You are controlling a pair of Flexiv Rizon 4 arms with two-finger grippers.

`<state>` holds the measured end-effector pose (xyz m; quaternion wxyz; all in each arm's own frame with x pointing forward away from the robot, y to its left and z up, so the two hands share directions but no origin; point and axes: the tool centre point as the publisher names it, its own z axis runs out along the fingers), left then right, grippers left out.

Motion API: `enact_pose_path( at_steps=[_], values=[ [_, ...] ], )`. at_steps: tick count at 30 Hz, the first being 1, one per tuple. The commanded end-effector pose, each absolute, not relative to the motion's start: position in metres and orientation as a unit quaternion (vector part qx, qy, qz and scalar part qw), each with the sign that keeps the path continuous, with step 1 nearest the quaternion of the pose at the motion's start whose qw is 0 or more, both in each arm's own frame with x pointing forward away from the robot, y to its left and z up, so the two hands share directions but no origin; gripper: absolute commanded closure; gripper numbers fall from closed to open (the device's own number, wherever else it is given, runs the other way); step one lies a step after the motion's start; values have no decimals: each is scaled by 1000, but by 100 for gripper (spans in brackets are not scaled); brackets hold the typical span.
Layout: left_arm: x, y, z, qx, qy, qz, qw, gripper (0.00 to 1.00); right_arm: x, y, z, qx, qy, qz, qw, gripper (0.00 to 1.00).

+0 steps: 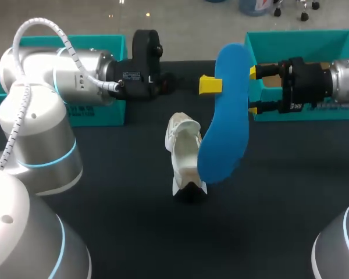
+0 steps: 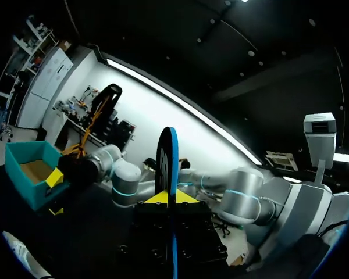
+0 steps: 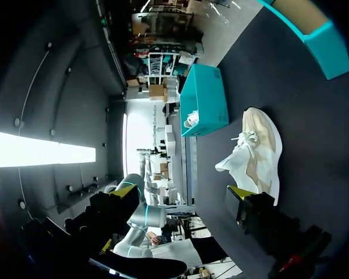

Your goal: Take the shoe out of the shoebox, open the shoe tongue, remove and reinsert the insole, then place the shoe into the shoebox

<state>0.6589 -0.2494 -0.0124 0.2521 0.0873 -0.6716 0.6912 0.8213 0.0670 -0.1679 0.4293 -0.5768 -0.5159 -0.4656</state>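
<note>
Insole (image 1: 224,133): a bright blue, flat sole shape with rounded ends, up in the air above the table (image 1: 122,221) rather than in the shoe. In the head view its broad face is turned to the camera. Its long axis runs from the far side of the table toward the near side, with the wider end nearer and lower. In the left wrist view it is seen edge-on as a thin blue line, with a dark side.

The left gripper (image 2: 171,199) is clamped on the insole near its far end, one yellow tip on each face. The right gripper (image 1: 253,91) sits just beside the insole's opposite edge with its fingers spread apart and holding nothing.

The shoe (image 1: 183,154) is white with a beige lining and loose laces, and its tongue is pulled out. It lies on the table under the insole's near end, lengthwise away from the robot. I cannot tell which end is the toe.

A teal box (image 1: 302,40) stands behind the right gripper, and another teal box (image 1: 99,113) stands at the far left.
</note>
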Motion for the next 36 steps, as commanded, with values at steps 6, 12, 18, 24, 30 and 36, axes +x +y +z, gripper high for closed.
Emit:
enact_pose_path(
  at_steps=[6,12,18,24,30,36],
  values=[
    [695,-250,-19,-171,-712,680,37,100,821,68,-168,-578,-516,-465,428,0],
    [699,-248,-22,-137,-719,682,15,100,821,68,-168,-578,-516,-465,428,0],
    [699,-248,-22,-137,-719,682,15,100,821,68,-168,-578,-516,-465,428,0],
    [699,-248,-22,-137,-719,682,15,100,821,68,-168,-578,-516,-465,428,0],
    [722,-238,-47,-284,-687,655,-135,100,821,68,-168,-578,-516,-465,428,0],
    [745,-230,-62,-468,-607,554,-325,100,821,68,-168,-578,-516,-465,428,0]
  ],
)
